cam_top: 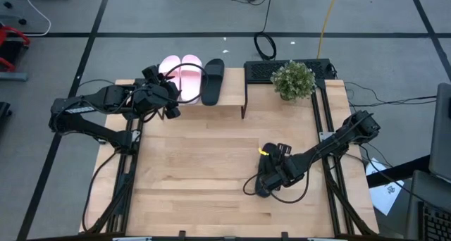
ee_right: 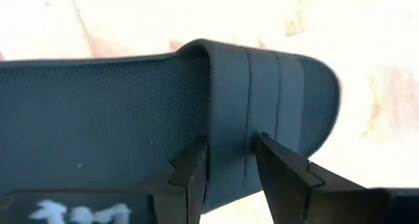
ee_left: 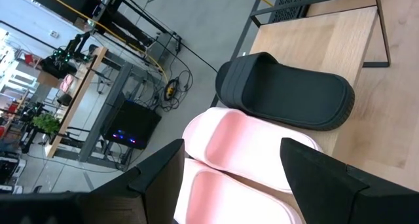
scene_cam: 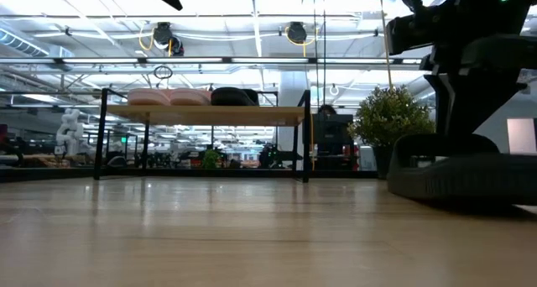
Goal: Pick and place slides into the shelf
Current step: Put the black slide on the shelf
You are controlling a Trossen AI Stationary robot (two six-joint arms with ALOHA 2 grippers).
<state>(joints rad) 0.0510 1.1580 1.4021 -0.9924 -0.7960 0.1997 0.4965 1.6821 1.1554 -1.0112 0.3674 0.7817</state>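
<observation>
Two pink slides [cam_top: 180,75] and one black slide [cam_top: 213,80] lie side by side on the shelf [cam_top: 232,108]. The other black slide [ee_right: 163,112] rests on the bench, pinched at its strap.

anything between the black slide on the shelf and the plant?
The shelf's black end frame, per the high view, between the black slide and the potted plant.

Two light pink slides [cam_top: 180,75] are sitting side by side on one shelf [cam_top: 232,100], and one black slide [cam_top: 213,80] is lying beside them. A second black slide [scene_cam: 461,174] is resting on the one wooden table [cam_top: 211,170], making four slides in all. One potted plant [cam_top: 293,79] is standing on the table. Two robot arms are reaching over the table.
</observation>
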